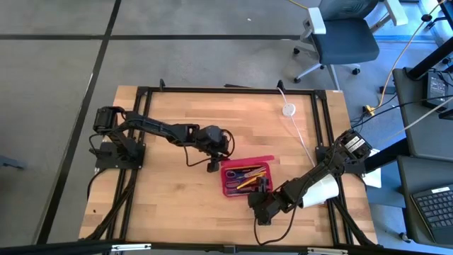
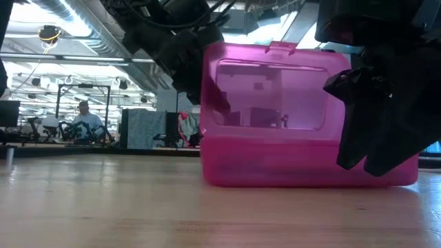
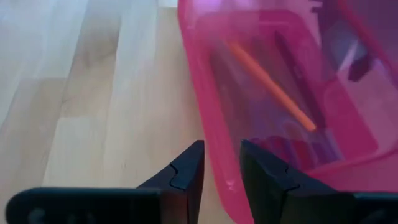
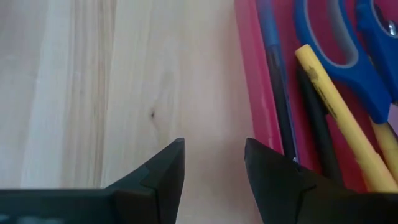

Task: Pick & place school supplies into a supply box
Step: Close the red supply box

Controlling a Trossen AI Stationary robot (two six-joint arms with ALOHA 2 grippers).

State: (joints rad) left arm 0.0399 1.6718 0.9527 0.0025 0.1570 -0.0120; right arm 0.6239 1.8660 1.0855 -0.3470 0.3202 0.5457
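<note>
**Supplies in the box, lid still up, both grippers at the box edge**

The pencil case [image 1: 245, 178] sits open near the middle of the table [image 1: 170, 191], lid [image 1: 248, 160] standing up on the far side. Inside lie pens and pencils [image 1: 249, 176]; the right wrist view shows blue-handled scissors [image 4: 348, 43], a yellow pencil [image 4: 339, 118] and a dark pen [image 4: 280, 106] in the tray. No loose supplies show on the table, so the picking looks about done.

Risks, as judgement: either gripper could knock the light case sideways, since both sit right against it; a push on the raised lid could tip or slide the case instead of closing it; the two arms are near enough to clash over the box.

Left gripper [image 3: 221, 171] hovers at the case's left end, fingers a small gap apart, straddling the wall, holding nothing visible. Right gripper [image 4: 214, 162] is at the near right corner, over bare wood just beside the case rim, fingers moderately spread, empty.

A white roll [image 1: 318, 191] lies by the right arm; a white disc [image 1: 288, 110] lies well apart, at the far edge.
</note>
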